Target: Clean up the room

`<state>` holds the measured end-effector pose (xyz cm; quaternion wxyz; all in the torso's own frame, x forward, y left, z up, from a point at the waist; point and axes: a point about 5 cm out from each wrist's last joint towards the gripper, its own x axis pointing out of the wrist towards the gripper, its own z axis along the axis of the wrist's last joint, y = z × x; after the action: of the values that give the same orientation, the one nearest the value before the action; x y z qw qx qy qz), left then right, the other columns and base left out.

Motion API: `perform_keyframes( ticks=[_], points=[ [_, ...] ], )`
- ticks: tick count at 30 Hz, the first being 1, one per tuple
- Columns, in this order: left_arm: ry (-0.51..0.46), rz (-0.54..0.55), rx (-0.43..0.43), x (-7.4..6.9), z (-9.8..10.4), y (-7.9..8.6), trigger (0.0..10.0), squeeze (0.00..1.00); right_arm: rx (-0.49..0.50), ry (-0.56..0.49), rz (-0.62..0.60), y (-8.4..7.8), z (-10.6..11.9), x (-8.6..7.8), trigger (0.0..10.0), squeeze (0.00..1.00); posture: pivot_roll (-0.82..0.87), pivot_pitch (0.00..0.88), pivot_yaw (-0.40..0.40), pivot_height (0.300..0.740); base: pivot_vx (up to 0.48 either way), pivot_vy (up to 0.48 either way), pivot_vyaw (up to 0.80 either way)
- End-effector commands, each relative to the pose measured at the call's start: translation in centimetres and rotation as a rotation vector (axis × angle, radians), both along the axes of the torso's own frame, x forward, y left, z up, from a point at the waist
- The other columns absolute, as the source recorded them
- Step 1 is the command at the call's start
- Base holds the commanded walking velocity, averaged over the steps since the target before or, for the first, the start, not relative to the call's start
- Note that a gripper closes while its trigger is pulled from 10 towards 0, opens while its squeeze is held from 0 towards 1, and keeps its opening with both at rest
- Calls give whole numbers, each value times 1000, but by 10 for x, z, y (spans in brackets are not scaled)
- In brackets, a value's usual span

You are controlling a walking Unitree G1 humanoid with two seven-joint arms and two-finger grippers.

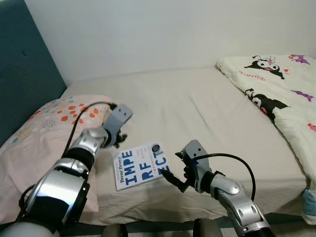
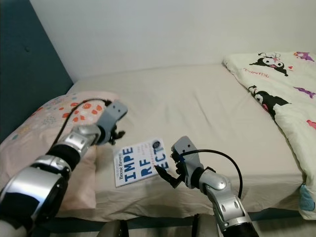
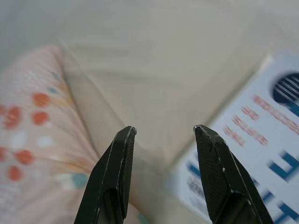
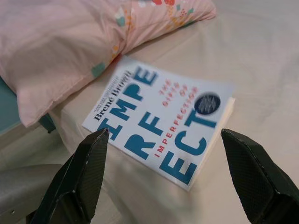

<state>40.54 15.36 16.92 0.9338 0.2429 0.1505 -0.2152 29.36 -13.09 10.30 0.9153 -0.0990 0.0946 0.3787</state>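
White-covered, with big blue lettering, the flat paperback book point(image 1: 140, 166) is laid on the cream bed sheet point(image 1: 197, 108) directly ahead of the parted fingers of the right gripper point(image 1: 176, 178), its long axis running across their gap, so this arm is judged the nearer. "Brené Brown", "IMPERFECT" and "IMPERFECTION" are read on the cover. The left gripper point(image 3: 163, 135), fingers likewise spread and empty, is held beside the book's far corner, next to the pink dotted pillow point(image 1: 44, 133).

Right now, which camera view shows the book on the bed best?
The right wrist view: the book lies whole between the open fingers, its cover readable. Both eye views show it small between the grippers; the left wrist view catches one blurred corner.
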Motion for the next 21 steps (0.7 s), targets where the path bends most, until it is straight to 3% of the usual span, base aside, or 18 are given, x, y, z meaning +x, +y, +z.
perform_keyframes(
  ticks=[1, 5, 7, 8, 10, 12, 14, 15, 17, 19, 20, 21],
  points=[
    [-13, 36, 9, 0, 2, 12, 10000, 0, 8, 5, 4, 3, -2, 0, 10000, 0, 33, 100, 52, 590, 0, 0, 0],
    [-36, 53, -13, 2, 8, 14, 10000, 0, 8, 0, 3, 4, -1, 1, 10000, 0, 29, 96, 53, 590, 0, 0, 0],
    [-61, 45, -177, 2, 13, 14, 10000, 0, 7, -24, -59, 4, -1, 4, 10000, 0, 16, 80, 58, 590, 0, 0, 0],
    [-61, 45, -177, 2, 13, 14, 10000, 0, 7, -24, -59, 4, -1, 4, 10000, 0, 16, 80, 58, 590, 0, 0, 0],
    [-63, 93, -357, -1, 10, 20, 10000, 0, 31, -45, -172, 4, -2, 9, 10000, 0, 14, 74, 55, 590, 0, 0, 0],
    [-83, 131, -406, -6, 2, 26, 10000, 0, 60, -39, -233, 4, -3, 11, 10000, 0, 12, 62, 49, 590, 0, 0, 0],
    [-83, 131, -406, -6, 2, 26, 10000, 0, 60, -39, -233, 4, -3, 11, 10000, 0, 12, 62, 49, 590, 0, 0, 0],
    [-147, 279, -456, -22, -18, 43, 10000, 0, 82, 0, -337, 4, -11, 9, 10000, 0, 7, 48, 37, 590, 0, 0, 0],
    [-147, 279, -456, -22, -18, 43, 10000, 0, 82, 0, -337, 4, -11, 9, 10000, 0, 7, 48, 37, 590, 0, 0, 0],
    [-189, 397, -444, -38, -33, 56, 10000, 0, 78, 34, -379, 4, -19, 5, 10000, 0, 6, 44, 34, 590, 0, 0, 0],
    [-189, 397, -444, -38, -33, 56, 10000, 0, 78, 34, -379, 4, -19, 5, 10000, 0, 6, 44, 34, 590, 0, 0, 0],
    [-210, 449, -441, -50, -41, 59, 10000, 0, 64, 51, -373, 5, -24, 2, 10000, 0, -2, 40, 33, 590, 0, 0, 0]
  ],
)
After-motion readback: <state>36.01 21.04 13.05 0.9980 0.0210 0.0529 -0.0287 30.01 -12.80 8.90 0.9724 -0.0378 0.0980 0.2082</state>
